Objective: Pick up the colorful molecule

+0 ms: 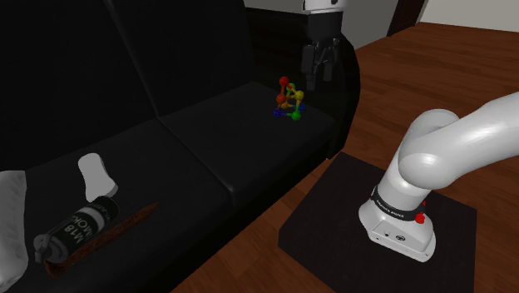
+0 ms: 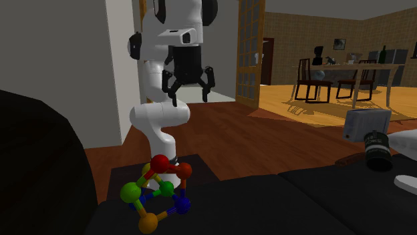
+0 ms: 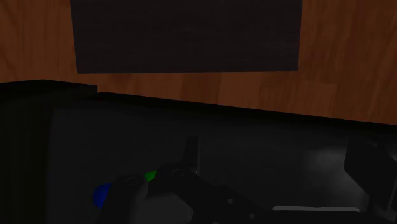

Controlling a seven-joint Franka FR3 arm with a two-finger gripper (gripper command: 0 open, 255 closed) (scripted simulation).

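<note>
The colorful molecule (image 1: 289, 100), made of red, orange, yellow, green and blue balls joined by sticks, rests on the black sofa seat (image 1: 241, 141) near its armrest end. It sits close to the camera in the second exterior view (image 2: 159, 192). My black gripper (image 1: 320, 75) hangs in the air above the molecule, a little toward the shoulder view's right. Its fingers are spread open and hold nothing (image 2: 190, 99). In the wrist view a blue ball (image 3: 102, 194) and a green ball (image 3: 150, 175) of the molecule peek out beside the dark hand.
At the sofa's other end lie a black can with white lettering (image 1: 79, 229), a white object (image 1: 98, 175), a brown strip (image 1: 112, 233) and a white cloth (image 1: 10, 225). The sofa's armrest (image 1: 349, 83) rises beside the gripper. A dining table with chairs (image 2: 347, 73) stands far off.
</note>
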